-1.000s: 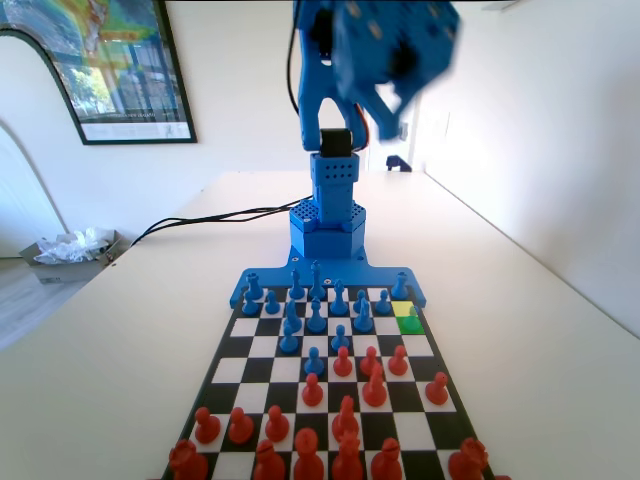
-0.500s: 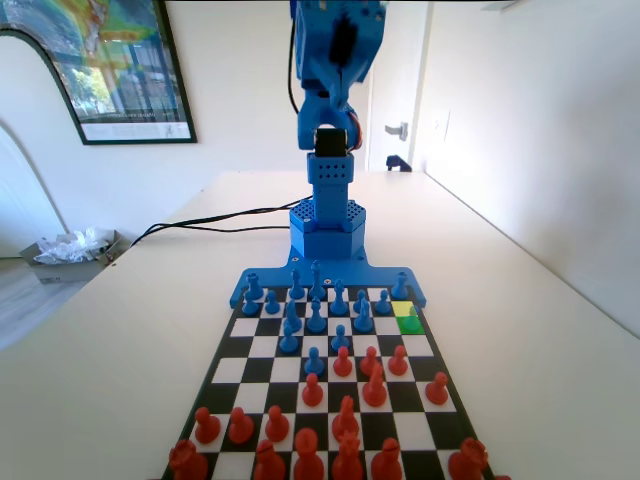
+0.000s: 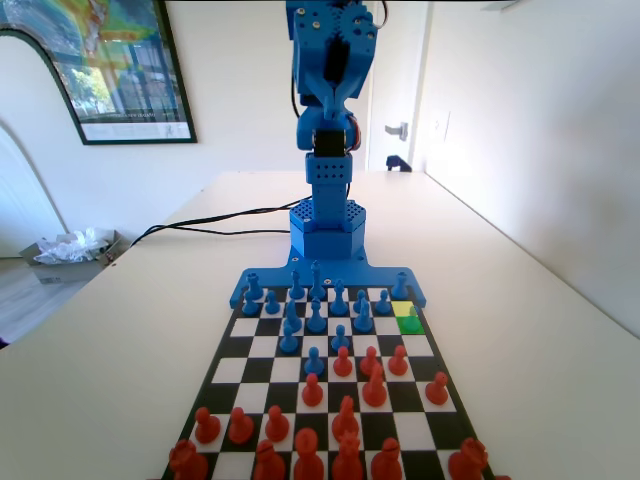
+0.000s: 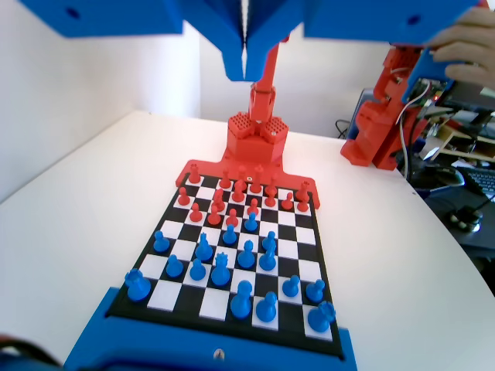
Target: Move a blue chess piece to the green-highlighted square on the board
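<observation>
Blue arm raised high above its base at the board's (image 3: 250, 345) far end in the fixed view, folded upright. Gripper (image 4: 245, 66), in the wrist view, hangs well above the pieces, jaws pressed together, grasping nothing. Blue chess piece (image 3: 412, 314) stands on the green-highlighted square (image 3: 408, 325), near the board's right edge.

Bright daylight fills both views. In the fixed view the table (image 3: 120, 340) and the wall behind me are nearly washed out, and the pieces throw only faint shadows on the board (image 3: 330, 385). That picture bends slightly at its edges. In the wrist view my jaws, pressed together at the top edge, look soft and out of focus; the board below them stays sharp.
</observation>
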